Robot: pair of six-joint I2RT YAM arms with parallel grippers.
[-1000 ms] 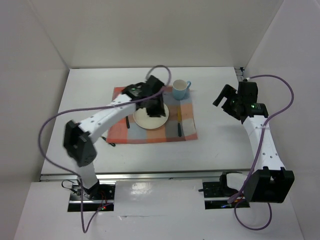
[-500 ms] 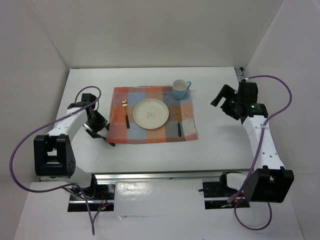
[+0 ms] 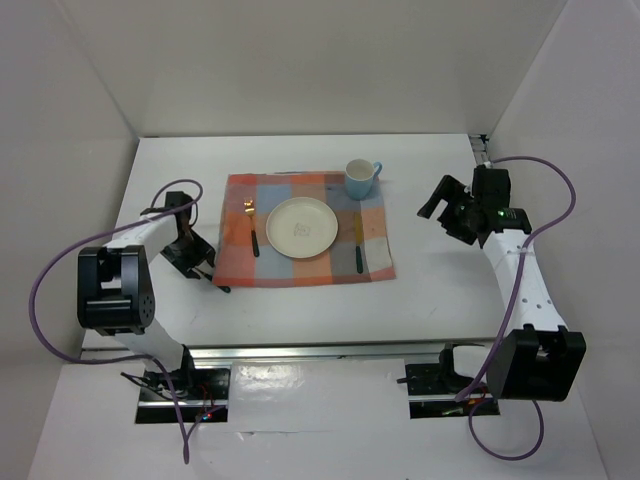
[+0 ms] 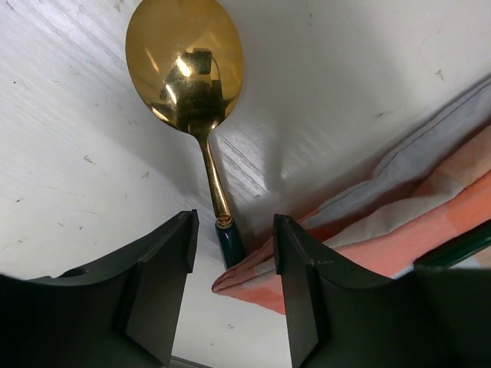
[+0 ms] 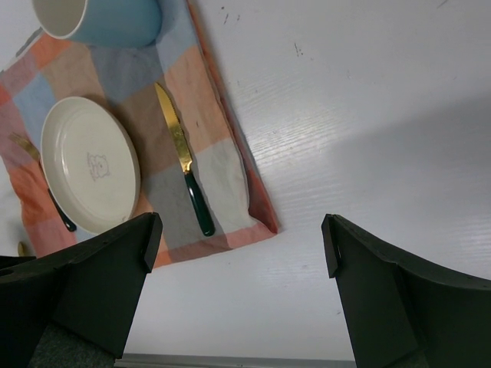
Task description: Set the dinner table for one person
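The white dinner table (image 3: 420, 290) carries an orange-and-blue checked cloth (image 3: 285, 265). On the cloth lie a cream plate (image 3: 302, 226), a gold fork (image 3: 252, 226) to its left and a gold knife (image 3: 358, 246) to its right, with a blue mug (image 3: 361, 178) at the far right corner. A gold spoon (image 4: 184, 65) with a dark green handle lies on the table by the cloth's near left corner (image 4: 253, 268). My left gripper (image 4: 234, 261) is open and low, its jaws on either side of the spoon's handle end. My right gripper (image 5: 238, 253) is open and empty above bare table, right of the cloth.
White walls close in the table on the left, back and right. An aluminium rail (image 3: 300, 350) runs along the near edge. The plate (image 5: 88, 165), knife (image 5: 184, 161) and mug (image 5: 100, 19) also show in the right wrist view.
My left arm has swung from over the plate to the cloth's near left corner and come down over the spoon. My right gripper has shifted slightly left.
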